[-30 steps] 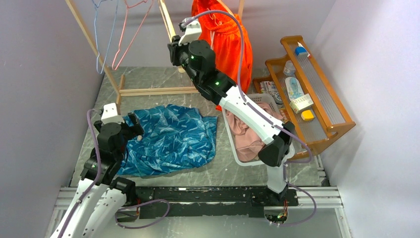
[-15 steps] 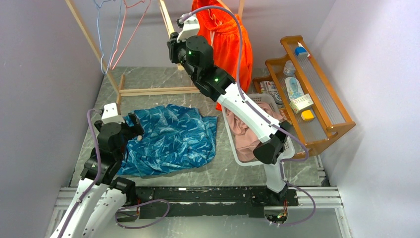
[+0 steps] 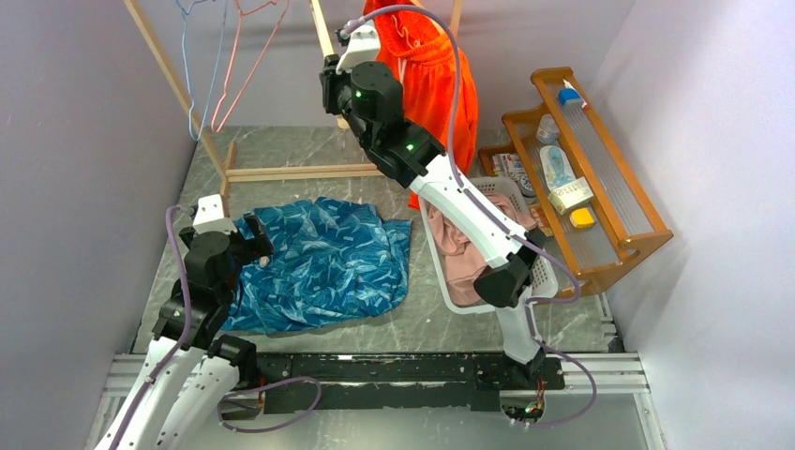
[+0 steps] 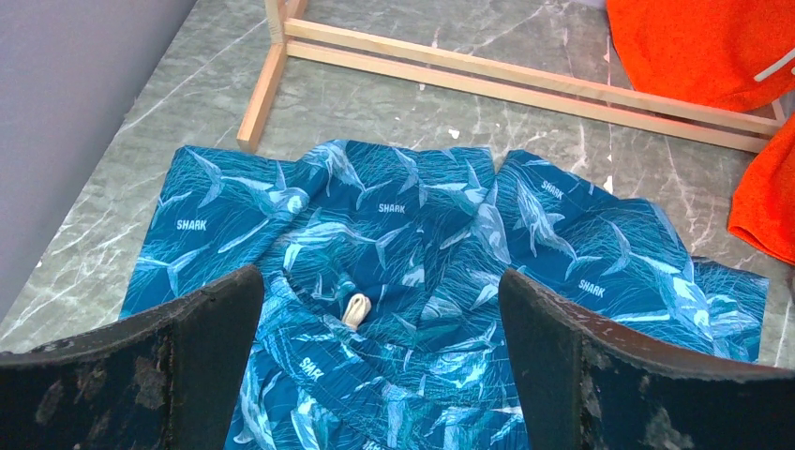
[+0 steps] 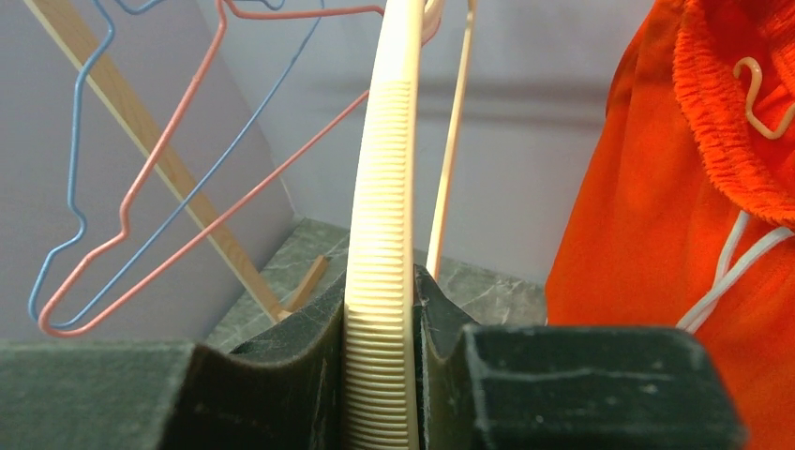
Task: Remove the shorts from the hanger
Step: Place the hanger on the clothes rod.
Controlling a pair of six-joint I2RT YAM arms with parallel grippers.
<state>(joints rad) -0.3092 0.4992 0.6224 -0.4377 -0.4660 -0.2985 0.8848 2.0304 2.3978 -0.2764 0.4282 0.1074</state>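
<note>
Lettering reading SHARK dots the blue shorts (image 4: 422,225).

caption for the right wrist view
Right gripper shut on a ribbed cream hanger, orange shorts hanging beside it.

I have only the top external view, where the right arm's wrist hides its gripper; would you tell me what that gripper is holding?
Observer: The right gripper is shut on a cream ribbed hanger, which stands upright between its pads.
Operator: Thank you. Is it touching the orange pair as well?
Observer: No, the orange shorts hang apart from it, to its right.
Operator: And what does the left wrist camera show?
Observer: The left gripper is open above the blue shark-print shorts, with their drawstring knot lying between its fingers in that view.
</note>
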